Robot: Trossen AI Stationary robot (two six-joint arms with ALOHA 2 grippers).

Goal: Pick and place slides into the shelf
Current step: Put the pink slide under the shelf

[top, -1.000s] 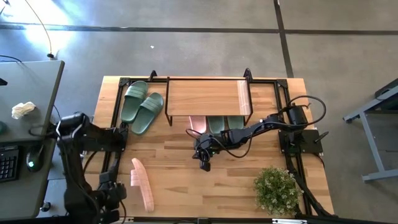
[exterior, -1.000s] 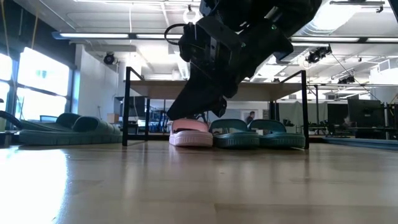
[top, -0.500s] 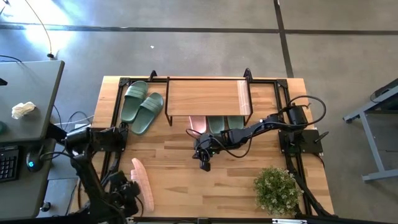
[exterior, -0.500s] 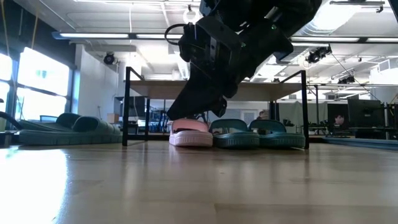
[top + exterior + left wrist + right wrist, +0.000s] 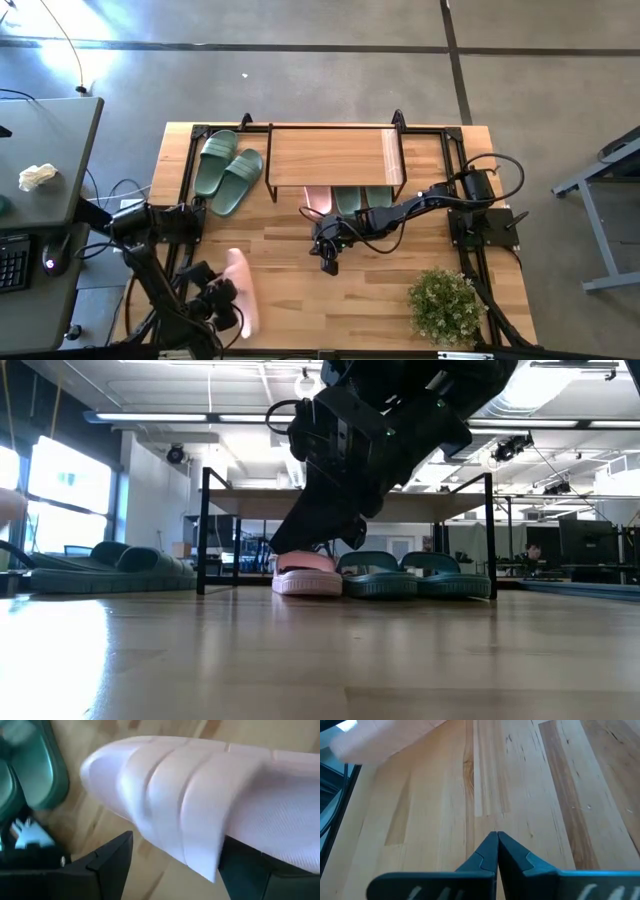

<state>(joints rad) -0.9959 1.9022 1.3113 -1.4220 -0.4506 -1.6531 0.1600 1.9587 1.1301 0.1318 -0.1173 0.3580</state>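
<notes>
A loose pale pink slide is raised off the table near the front left. My left gripper is open. Its fingers stand on either side of this slide, which fills the left wrist view. The shelf stands at the far middle. Under it sit another pink slide and two green slides, soles on the table. A green pair lies left of the shelf. My right gripper is shut and holds nothing, just in front of the shelf above the table. My left gripper comes at the loose pink slide slanting down from the table's left, its open fingers lying across the slide. One finger shows beside the slide. The other finger is partly hidden behind the slide's edge.
A potted plant stands at the front right corner. Black frame rails run along the table's left and right sides. A grey desk stands beyond the left edge. Bare wood lies between the loose slide and the plant.
My left gripper has come down and toward the table's right edge, up to the loose pink slide. The slide now is a little farther toward the right edge and shows broader from above than before.
</notes>
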